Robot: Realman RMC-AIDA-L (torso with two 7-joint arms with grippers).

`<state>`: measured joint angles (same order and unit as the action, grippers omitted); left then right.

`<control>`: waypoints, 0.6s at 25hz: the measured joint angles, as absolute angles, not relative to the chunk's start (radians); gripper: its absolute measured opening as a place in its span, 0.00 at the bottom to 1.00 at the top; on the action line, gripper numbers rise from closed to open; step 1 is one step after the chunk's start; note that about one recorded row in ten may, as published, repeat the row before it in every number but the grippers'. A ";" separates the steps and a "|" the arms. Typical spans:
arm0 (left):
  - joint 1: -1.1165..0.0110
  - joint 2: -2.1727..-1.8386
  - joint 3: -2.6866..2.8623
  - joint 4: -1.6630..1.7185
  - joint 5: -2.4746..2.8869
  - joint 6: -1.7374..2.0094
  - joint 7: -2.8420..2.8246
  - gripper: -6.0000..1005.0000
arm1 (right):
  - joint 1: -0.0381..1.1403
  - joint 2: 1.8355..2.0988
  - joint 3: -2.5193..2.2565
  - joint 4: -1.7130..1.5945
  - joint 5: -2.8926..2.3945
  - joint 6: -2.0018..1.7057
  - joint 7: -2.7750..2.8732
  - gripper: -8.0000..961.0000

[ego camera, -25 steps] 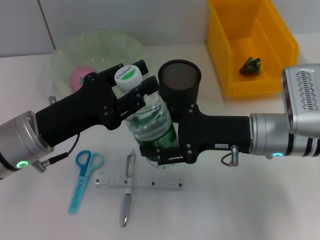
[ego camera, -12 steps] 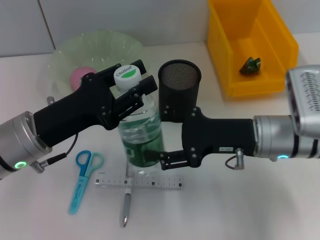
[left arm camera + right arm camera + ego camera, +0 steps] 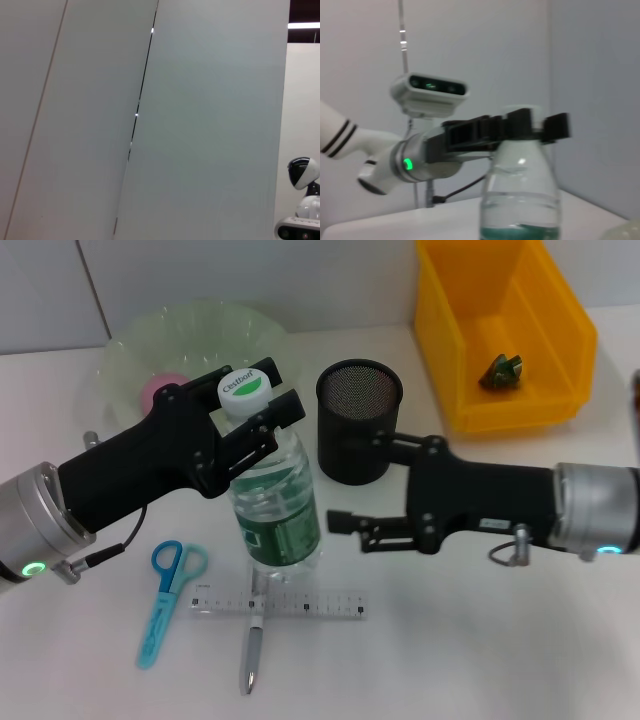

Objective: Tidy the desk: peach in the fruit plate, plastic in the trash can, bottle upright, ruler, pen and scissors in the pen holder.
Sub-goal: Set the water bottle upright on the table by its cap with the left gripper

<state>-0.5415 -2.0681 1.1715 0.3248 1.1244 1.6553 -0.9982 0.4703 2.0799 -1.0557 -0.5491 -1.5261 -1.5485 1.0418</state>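
Left gripper (image 3: pixel 255 410) clamped on upright bottle (image 3: pixel 274 502) neck, right gripper (image 3: pixel 345 524) open (just beside).

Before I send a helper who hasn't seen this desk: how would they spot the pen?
Start at the water bottle held by the left gripper. At its foot lies a clear ruler; the pen crosses it, slim and silver, unlike the blue scissors nearby.

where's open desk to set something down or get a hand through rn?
Free: the near right desk, below the right gripper and short of the yellow bin. Also the near left corner beside the scissors. Crowded: centre, where the left gripper holds the upright bottle over the ruler and pen, with the pen holder and fruit plate behind.
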 joint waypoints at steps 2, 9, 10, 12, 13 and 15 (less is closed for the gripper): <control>-0.541 -2.066 1.169 0.325 1.124 1.652 -0.990 0.49 | 0.446 2.079 -1.031 -0.574 -1.526 -1.551 1.059 0.86; -0.532 -2.063 1.130 0.338 1.124 1.615 -0.928 0.50 | 0.340 2.077 -0.980 -0.662 -1.534 -1.570 1.066 0.86; -0.528 -2.063 1.116 0.342 1.124 1.598 -0.910 0.50 | 0.322 2.077 -0.977 -0.674 -1.534 -1.571 1.064 0.86; -0.521 -2.063 1.097 0.347 1.124 1.569 -0.884 0.50 | 0.297 2.077 -0.975 -0.685 -1.534 -1.571 1.061 0.86; -0.518 -2.063 1.090 0.348 1.124 1.559 -0.875 0.50 | 0.284 2.077 -0.970 -0.688 -1.534 -1.569 1.058 0.86; -0.511 -2.064 1.079 0.350 1.124 1.522 -0.840 0.50 | 0.267 2.077 -0.956 -0.686 -1.534 -1.565 1.046 0.86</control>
